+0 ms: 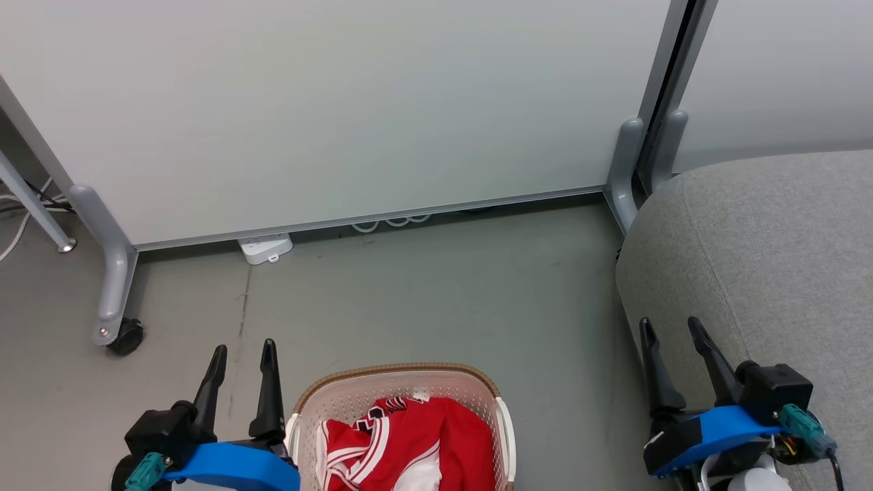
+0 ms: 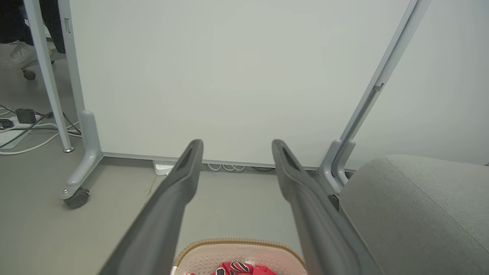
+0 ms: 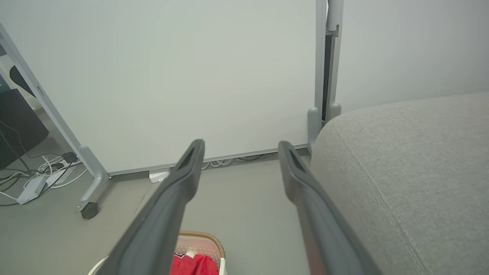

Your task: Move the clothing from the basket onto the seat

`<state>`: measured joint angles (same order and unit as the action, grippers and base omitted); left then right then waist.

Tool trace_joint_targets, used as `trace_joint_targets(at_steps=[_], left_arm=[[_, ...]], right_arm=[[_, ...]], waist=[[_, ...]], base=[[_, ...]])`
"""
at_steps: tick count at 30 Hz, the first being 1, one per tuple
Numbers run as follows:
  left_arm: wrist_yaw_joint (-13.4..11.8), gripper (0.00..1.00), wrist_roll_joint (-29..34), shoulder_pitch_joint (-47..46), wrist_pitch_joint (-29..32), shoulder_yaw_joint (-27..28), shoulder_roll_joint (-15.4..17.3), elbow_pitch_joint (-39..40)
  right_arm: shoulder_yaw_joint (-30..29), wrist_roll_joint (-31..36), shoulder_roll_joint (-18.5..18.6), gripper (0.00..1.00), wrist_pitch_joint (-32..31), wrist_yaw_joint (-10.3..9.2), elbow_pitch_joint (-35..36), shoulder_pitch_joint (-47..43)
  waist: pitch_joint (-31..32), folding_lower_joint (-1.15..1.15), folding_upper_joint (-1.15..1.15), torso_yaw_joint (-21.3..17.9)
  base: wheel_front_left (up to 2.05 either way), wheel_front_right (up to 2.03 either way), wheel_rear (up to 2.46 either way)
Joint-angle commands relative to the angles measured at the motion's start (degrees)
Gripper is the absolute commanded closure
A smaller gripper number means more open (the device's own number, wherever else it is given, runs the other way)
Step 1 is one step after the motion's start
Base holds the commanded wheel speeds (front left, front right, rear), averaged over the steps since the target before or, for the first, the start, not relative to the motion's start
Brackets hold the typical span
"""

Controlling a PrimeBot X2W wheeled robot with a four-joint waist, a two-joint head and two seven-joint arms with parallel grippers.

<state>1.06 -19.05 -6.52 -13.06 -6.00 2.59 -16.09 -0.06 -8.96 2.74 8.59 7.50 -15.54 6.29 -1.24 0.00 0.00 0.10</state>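
Watch the basket [image 1: 402, 372]: it looks light, and a finger snagging its perforated wall could drag or tip it. The bunched red clothing [image 1: 409, 443] may also trail over the rim. Your left gripper [image 1: 244, 345] and right gripper [image 1: 669, 320] both stand wide and hold nothing. The clothing lies in the basket, at four o'clock of the left gripper and eight o'clock of the right. The seat [image 1: 771, 259] is at two o'clock of the basket.

Basket [image 1: 402, 369] near half, seat [image 1: 771, 259] right side cropped.

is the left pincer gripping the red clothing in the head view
No, the left pincer stands open with nothing between its fingers, beside the basket, while the clothing lies inside it.
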Motion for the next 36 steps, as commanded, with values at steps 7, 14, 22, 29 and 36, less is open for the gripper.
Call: trace_joint_targets(at_steps=[7,14,22,29,36], left_arm=[[-0.4,0.00,3.3,-0.6,-1.1,-0.6,0.4,-0.3],[-0.4,0.00,4.4,-0.6,-1.8,-1.0,0.4,-0.7],[-0.6,0.00,5.6,-0.6,-2.2,-1.2,0.5,-1.0],[-0.7,0.00,5.7,-0.6,-2.2,-1.2,0.4,-0.9],[-0.7,0.00,5.5,-0.6,-2.2,-1.3,0.4,-0.8]], right_arm=[[0.3,3.5,0.2,0.00,1.1,-0.02,-0.1,0.8],[0.4,6.1,0.2,0.00,1.8,-0.02,-0.3,0.9],[0.3,7.2,0.2,0.00,2.2,-0.02,-0.6,1.1],[0.3,7.0,0.2,0.00,2.3,-0.02,-0.7,1.2],[0.3,6.9,0.2,0.00,2.3,-0.02,-0.3,1.4]], waist=[[0.1,0.00,0.00,0.2],[0.0,0.00,0.00,0.2],[-0.1,0.00,0.00,0.0],[-0.1,0.00,0.00,0.0],[-0.7,0.00,0.00,0.0]], base=[[0.00,0.00,0.00],[0.00,0.00,0.00],[0.00,0.00,0.00],[0.00,0.00,0.00],[0.00,0.00,0.00]])
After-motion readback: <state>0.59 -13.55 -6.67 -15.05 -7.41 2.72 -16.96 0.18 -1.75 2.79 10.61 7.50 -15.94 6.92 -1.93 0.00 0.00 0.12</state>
